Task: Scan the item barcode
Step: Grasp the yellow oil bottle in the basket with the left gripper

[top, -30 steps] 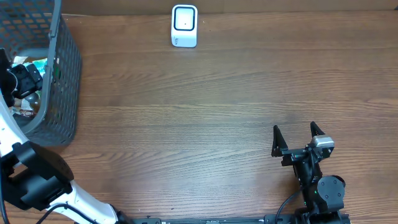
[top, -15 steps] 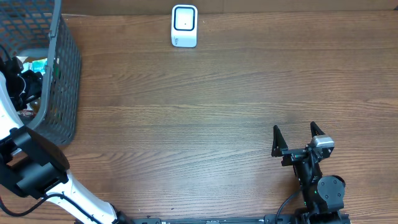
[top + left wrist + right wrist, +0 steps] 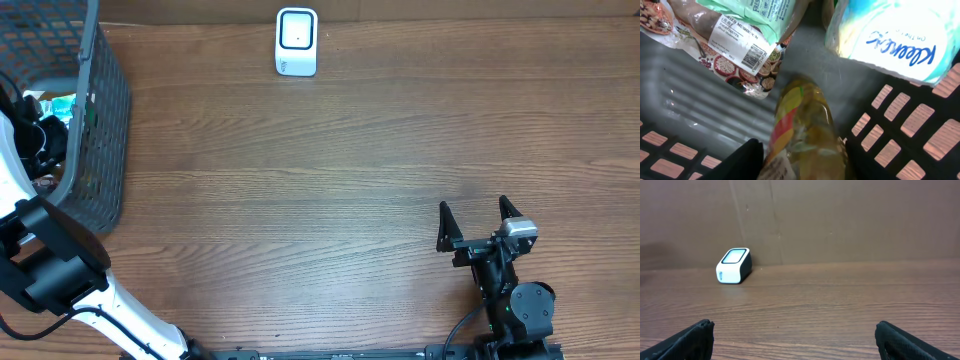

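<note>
Our left gripper (image 3: pixel 801 159) is down in the basket (image 3: pixel 105 110), a finger on each side of the bottle (image 3: pixel 802 112) (we cannot tell if they squeeze yet). We should pinch its middle softly, then lift straight. Our right gripper (image 3: pixel 478 212) sits wide open.

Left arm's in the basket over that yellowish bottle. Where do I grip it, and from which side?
Take the yellowish bottle across its body, coming down from above. It stands upright on the basket floor, long axis pointing away from the wrist, and the left gripper has a finger on each flank. The Kleenex pack and mushroom packet crowd its far end.
</note>
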